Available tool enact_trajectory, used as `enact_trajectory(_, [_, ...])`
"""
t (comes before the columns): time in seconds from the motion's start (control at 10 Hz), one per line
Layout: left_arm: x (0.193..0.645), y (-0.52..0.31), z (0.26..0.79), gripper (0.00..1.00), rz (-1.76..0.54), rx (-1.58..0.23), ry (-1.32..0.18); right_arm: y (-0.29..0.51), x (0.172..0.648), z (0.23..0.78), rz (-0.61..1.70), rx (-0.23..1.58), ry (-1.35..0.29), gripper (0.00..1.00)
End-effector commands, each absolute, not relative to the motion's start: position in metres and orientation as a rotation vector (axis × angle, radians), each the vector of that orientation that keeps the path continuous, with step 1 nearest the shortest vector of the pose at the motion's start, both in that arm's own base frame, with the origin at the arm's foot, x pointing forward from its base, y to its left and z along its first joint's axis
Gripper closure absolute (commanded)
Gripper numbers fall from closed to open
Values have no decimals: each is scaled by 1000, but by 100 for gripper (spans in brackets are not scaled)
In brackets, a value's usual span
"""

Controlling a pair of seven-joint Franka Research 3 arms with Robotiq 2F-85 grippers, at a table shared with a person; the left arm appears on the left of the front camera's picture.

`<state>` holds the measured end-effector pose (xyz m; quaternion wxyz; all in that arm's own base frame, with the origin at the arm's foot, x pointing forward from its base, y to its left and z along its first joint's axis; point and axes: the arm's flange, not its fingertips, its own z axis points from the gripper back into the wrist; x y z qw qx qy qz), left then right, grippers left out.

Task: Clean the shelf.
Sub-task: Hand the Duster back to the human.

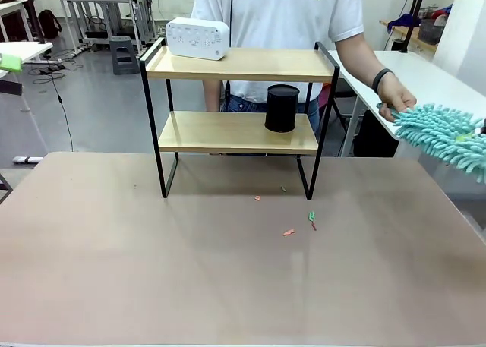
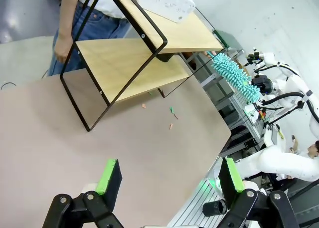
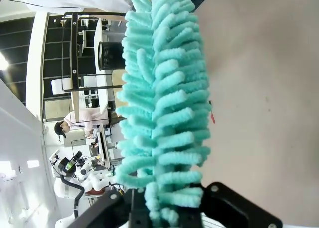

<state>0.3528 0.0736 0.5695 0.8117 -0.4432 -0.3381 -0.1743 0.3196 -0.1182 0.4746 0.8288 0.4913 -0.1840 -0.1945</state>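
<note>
Standing near the tabletop's point(image 1: 91, 286) far edge, the shelf point(image 1: 237, 64) carries a white box point(image 1: 197, 38) on top and a black cup point(image 1: 282, 108) below. Your right gripper point(image 3: 162, 215) is clamped on a teal duster point(image 3: 162, 103) off the right edge, where a person's hand point(image 1: 396, 98) touches its tip. Your left gripper point(image 2: 167, 180) hangs spread wide.

No legible text, label, brand or number on anything here.

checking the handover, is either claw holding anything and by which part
The right claw is shut on the teal duster at its base end. The left claw is open and holds nothing.
</note>
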Motion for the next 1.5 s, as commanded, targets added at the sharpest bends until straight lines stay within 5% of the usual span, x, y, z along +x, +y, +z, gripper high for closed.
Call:
enact_trajectory(0.0, [351, 74, 570, 0, -381, -945, -721, -119, 318, 472, -392, 1047, -406, 100])
enact_trajectory(0.2, [351, 74, 570, 0, -381, -945, -721, -119, 318, 472, -392, 1047, -406, 100])
enact_trajectory(0.3, [351, 74, 570, 0, -381, -945, -721, -118, 320, 474, -412, 1043, -389, 33])
enact_trajectory(0.4, [351, 74, 570, 0, -381, -945, -721, -115, 320, 475, -412, 1056, -399, 29])
enact_trajectory(0.5, [351, 74, 570, 0, -381, -945, -721, -114, 320, 478, -410, 1058, -417, 0])
enact_trajectory(0.9, [353, 74, 570, 0, -372, -947, -722, -102, 314, 497, -304, 1143, -470, 0])
enact_trajectory(1.1, [375, 25, 540, 0, -182, -1191, -507, -58, 314, 508, -172, 1251, -478, 0])
enact_trajectory(1.4, [382, -50, 521, 0, -156, -1447, -459, 25, 324, 504, -64, 1386, -346, 0])
